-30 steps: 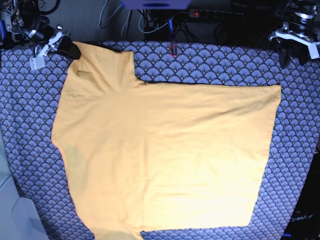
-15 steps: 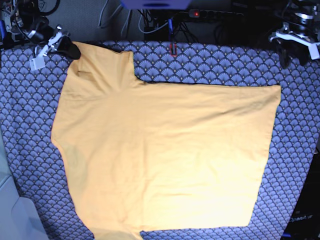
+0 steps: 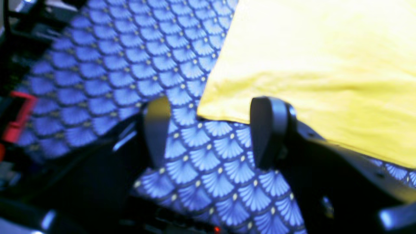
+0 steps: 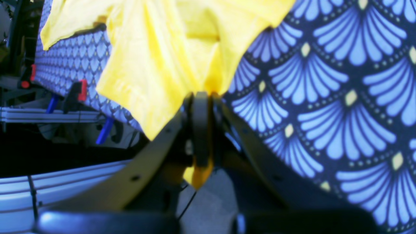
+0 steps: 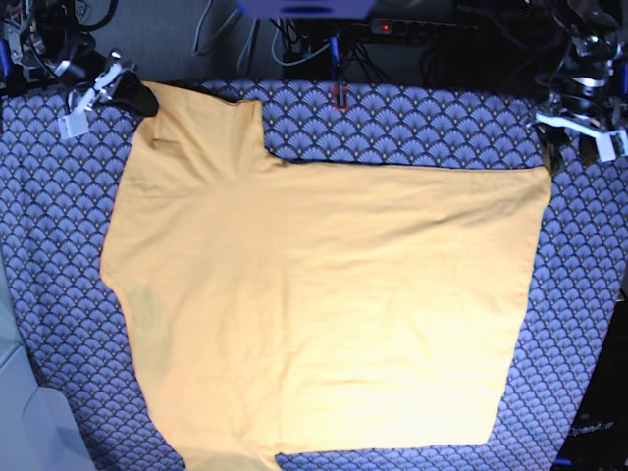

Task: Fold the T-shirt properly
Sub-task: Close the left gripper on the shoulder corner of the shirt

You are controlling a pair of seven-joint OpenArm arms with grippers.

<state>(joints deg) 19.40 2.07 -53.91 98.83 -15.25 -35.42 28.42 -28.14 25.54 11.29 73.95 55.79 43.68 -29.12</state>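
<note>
While the counter (image 5: pixel 39 196) under its blue scallop-patterned cover fills most of the base view, the T-shirt (image 5: pixel 324 304) lies flat on top of it and takes nearly the whole middle. It is yellow-orange and spread out, with one sleeve pointing to the far left corner and a straight hem on the right side of that view.

At that far left corner the right pincer (image 5: pixel 137 98) is clenched on the tip of the sleeve — in its wrist view the yellow cloth (image 4: pixel 169 65) bunches into folds and passes between the two closed jaws (image 4: pixel 201 97).

At the far right corner the left pincer (image 5: pixel 574 147) stands released, holding nothing. In its wrist view the two dark fingers (image 3: pixel 269 130) are apart over the cover (image 3: pixel 208 169), and the corner of the cloth (image 3: pixel 312 71) lies just beyond them — I cannot tell whether a finger touches it.
</note>
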